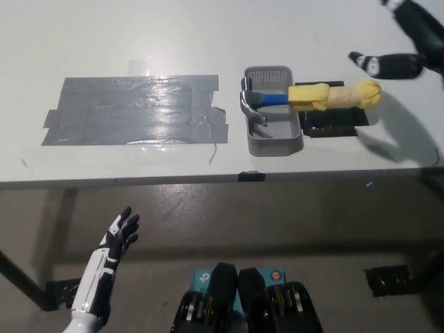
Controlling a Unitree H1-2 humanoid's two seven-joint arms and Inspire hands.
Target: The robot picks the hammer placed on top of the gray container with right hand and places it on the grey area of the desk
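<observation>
1. One job comes first: the black right robot hand has to take hold of the hammer. It is up above the far end of the handle, close but not touching. It holds nothing. It looks blurry, so I cannot tell how wide its fingers are.
2. The hammer lies flat across the top of the gray container. Its metal head sits over the container. Its handle sticks out past the container's side, away from the gray tape patch.
3. I think a good grab is around the fat yellow part of the handle, near the container. That keeps the heavy head from tipping down.
4. The robot hand should come down softly and close all the way around the handle. A bump could push the container or roll the hammer off.
5. Then it should lift straight up, so the curved claw does not catch on the container's wall.
6. The handle is yellow and looks soft and lumpy, with a short blue neck. The head is shiny metal and looks hard and smooth.
7. The container is a small box with holes at its far end. It looks like light plastic.
8. The tape patch on the other side of the container is flat, shiny and a bit wrinkled. The surface is white and smooth.
9. The white left robot hand waits low, well away from the container, fingers spread, holding nothing.
</observation>
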